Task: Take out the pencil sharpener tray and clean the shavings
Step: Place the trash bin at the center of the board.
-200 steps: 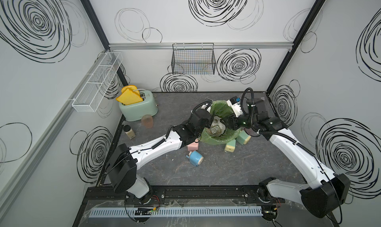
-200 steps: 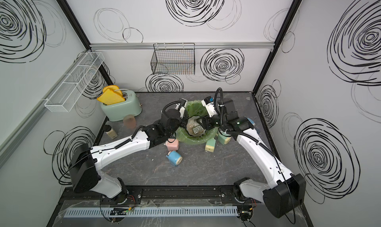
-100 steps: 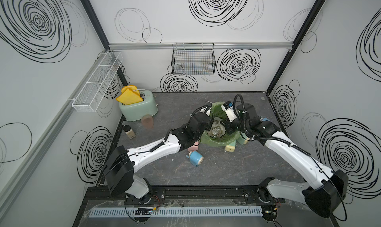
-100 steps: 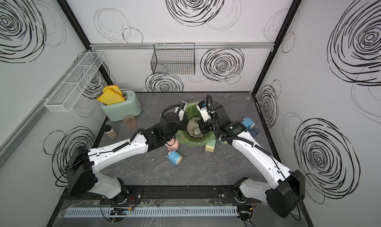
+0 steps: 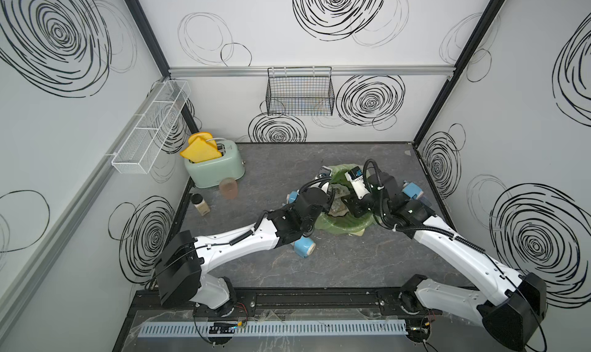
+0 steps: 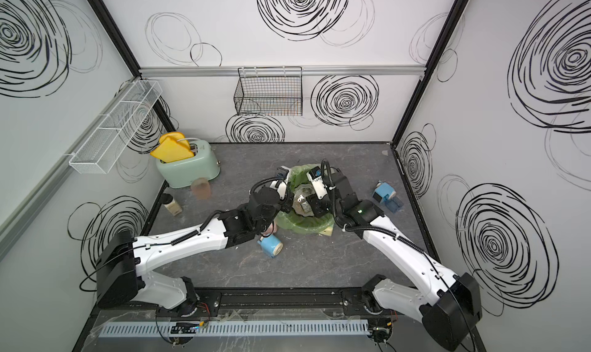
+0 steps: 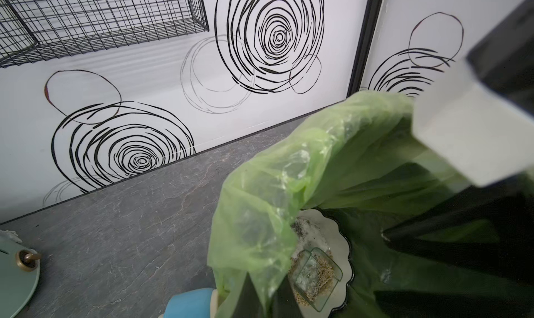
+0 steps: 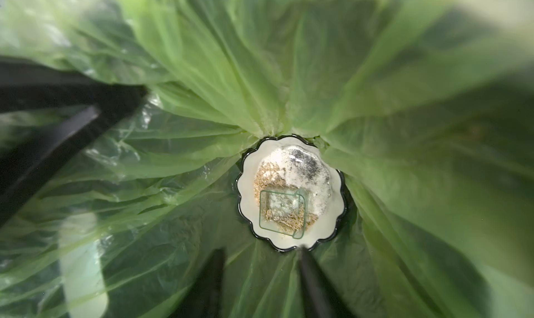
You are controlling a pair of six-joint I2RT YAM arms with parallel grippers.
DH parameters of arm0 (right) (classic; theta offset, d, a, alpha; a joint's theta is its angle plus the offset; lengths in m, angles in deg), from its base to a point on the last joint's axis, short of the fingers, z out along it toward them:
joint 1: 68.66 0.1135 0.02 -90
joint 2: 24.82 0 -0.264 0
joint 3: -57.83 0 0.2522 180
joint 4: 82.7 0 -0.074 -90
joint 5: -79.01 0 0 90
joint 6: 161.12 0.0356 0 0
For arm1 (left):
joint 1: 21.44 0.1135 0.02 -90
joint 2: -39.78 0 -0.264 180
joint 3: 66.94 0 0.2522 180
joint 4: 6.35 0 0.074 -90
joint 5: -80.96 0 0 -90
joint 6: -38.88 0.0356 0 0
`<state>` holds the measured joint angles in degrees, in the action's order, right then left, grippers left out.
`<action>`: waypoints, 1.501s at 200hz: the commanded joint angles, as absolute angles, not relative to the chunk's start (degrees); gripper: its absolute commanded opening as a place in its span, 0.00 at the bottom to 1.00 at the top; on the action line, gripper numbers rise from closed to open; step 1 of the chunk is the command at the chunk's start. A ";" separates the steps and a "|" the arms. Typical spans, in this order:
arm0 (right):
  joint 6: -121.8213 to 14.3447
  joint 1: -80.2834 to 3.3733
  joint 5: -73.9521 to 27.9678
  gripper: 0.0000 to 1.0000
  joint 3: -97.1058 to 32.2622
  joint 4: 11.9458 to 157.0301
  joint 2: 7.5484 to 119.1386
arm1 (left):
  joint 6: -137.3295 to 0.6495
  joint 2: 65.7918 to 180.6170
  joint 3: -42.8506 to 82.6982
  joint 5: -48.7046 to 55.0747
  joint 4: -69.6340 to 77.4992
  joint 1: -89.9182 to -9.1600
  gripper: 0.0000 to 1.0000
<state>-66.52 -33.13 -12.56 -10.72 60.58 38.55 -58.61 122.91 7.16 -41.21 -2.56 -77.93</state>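
In both top views the green bag (image 5: 343,227) lies on the desk (image 5: 335,270). Left wrist: the left fingers (image 7: 245,305) clench its rim. Right wrist: the right fingers (image 8: 313,284) hang released above the clear tray (image 8: 283,211), which lies among the shavings (image 8: 267,176) in a scalloped dish (image 8: 248,206). The tray's still in the bag, I'd say; shaking it clean remains.

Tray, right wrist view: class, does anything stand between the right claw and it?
Nothing visible does. The tray lies uncovered on the dish at the bottom of the bag, straight beyond the open right claw.
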 commanded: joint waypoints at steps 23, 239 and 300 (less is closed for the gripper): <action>-65.26 -33.71 -12.39 0.69 -13.04 65.13 34.13 | -59.55 126.16 15.81 -36.98 -2.68 -73.94 0.00; -69.02 -44.82 -12.90 0.24 -31.90 48.69 48.93 | -60.08 127.23 18.80 -32.70 -2.10 -69.96 0.00; -68.53 -45.71 -14.63 0.00 -33.71 50.16 52.82 | -60.21 126.17 18.10 -31.68 -2.75 -69.08 0.05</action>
